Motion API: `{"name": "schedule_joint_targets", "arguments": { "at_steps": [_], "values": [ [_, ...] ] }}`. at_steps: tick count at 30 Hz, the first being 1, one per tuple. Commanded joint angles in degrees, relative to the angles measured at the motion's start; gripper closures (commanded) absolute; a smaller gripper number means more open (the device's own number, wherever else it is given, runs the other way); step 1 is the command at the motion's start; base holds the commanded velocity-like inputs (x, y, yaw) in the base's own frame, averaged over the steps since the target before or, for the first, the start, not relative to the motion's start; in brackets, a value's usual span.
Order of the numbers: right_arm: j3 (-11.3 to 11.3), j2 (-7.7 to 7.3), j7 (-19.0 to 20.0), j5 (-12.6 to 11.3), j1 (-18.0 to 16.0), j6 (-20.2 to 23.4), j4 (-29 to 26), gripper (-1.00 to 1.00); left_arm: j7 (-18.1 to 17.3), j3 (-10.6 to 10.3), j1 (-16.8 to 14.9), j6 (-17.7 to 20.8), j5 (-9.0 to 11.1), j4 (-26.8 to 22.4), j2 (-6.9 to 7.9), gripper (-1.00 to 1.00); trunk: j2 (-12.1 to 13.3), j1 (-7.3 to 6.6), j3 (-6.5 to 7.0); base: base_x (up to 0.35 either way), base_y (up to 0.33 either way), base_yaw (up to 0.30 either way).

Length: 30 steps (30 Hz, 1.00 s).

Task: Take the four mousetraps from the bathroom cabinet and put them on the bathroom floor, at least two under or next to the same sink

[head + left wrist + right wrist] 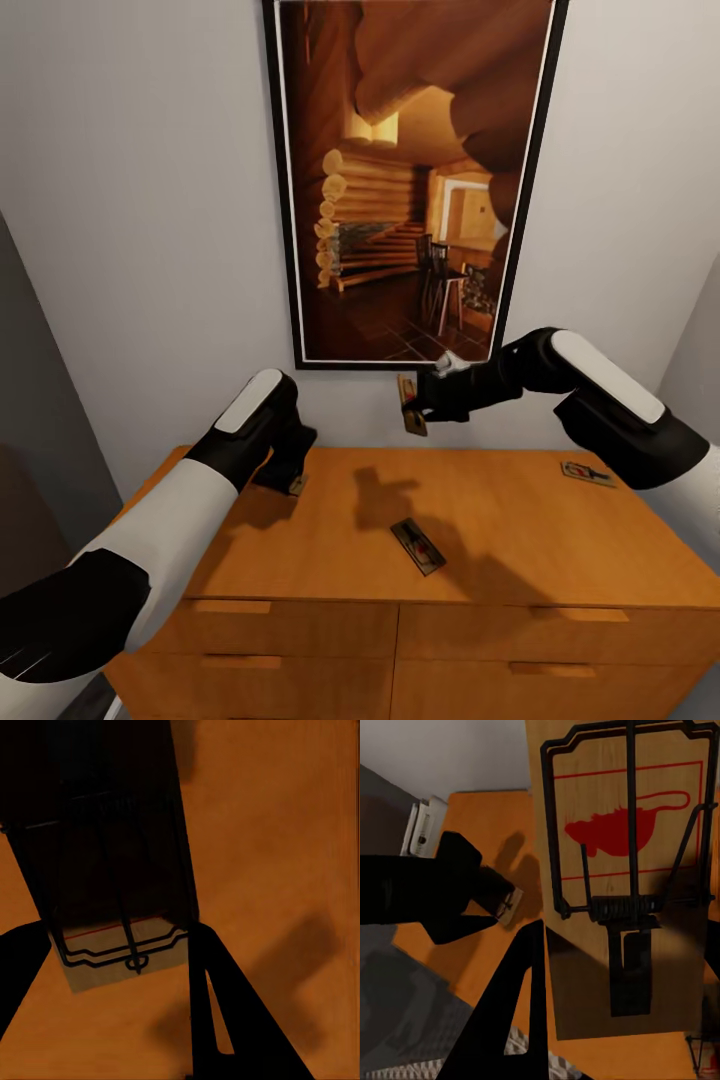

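The orange-brown cabinet (500, 520) stands against the wall in front of me. My right gripper (415, 405) is shut on one mousetrap (409, 402) and holds it edge-up above the back of the cabinet top; its red mouse print faces the right wrist view (622, 870). My left gripper (293, 478) is down at the top's back left, shut on a second mousetrap (124, 949) that rests on or just above the wood. A third mousetrap (418, 545) lies flat near the middle of the top. Another one (587, 473) lies at the far right.
A large framed picture of a log cabin interior (410, 180) hangs on the grey wall just behind the cabinet. Drawer fronts with wooden bar handles (232, 607) face me below the top. A dark grey panel (40, 420) stands to the left.
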Motion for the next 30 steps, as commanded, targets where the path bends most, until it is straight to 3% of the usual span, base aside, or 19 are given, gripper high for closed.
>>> {"name": "schedule_joint_targets", "arguments": {
  "at_steps": [1, 8, 13, 16, 17, 25, 30],
  "values": [
    [0.5, -0.08, -0.7, -0.5, -0.1, -0.2, 0.1, 1.00, 0.2, -0.1, -0.1, 0.8, 0.1, -0.4, 0.06, 1.00, 0.0, 0.00, -0.07, 0.000, 0.000, 0.000],
    [1.4, -0.37, -0.9, -0.5, -0.1, -0.5, 1.6, 1.00, 0.2, -0.1, -0.1, 2.6, -0.1, -2.0, 0.11, 1.00, 0.0, 0.00, -0.07, -0.192, 0.000, 0.000],
    [4.1, -0.46, -0.9, -0.4, -0.1, -0.7, 3.1, 1.00, 0.2, -0.4, -0.1, 3.8, -0.2, -2.3, 0.30, 1.00, 0.0, 0.00, -0.07, -0.320, 0.000, 0.000],
    [4.7, -0.63, -1.0, -0.4, -0.1, -0.7, 3.7, 1.00, 0.2, -0.5, -0.1, 4.0, -0.2, -2.3, 0.59, 1.00, 0.0, 0.00, -0.07, -0.329, 0.000, 0.000],
    [4.9, -0.97, -1.0, -0.3, -0.1, -0.8, 4.0, 1.00, 0.2, -1.0, -0.1, 4.2, -0.2, -2.3, 1.30, 1.00, 0.0, 0.00, -0.07, -0.331, 0.000, 0.000],
    [5.1, -1.06, -1.2, -0.3, -0.1, -0.9, 4.6, 1.00, 0.2, -3.1, -0.1, 4.5, -0.1, -2.3, 1.98, 1.00, 0.0, 0.00, -0.07, -0.331, 0.000, 0.000],
    [7.9, -0.92, -0.6, -0.3, -0.1, -0.9, 6.8, 1.00, 0.2, -3.2, -0.1, 5.9, -0.1, -2.3, 2.69, 1.00, 0.0, 0.00, -0.07, -0.331, 0.000, 0.000]
  ]
}}
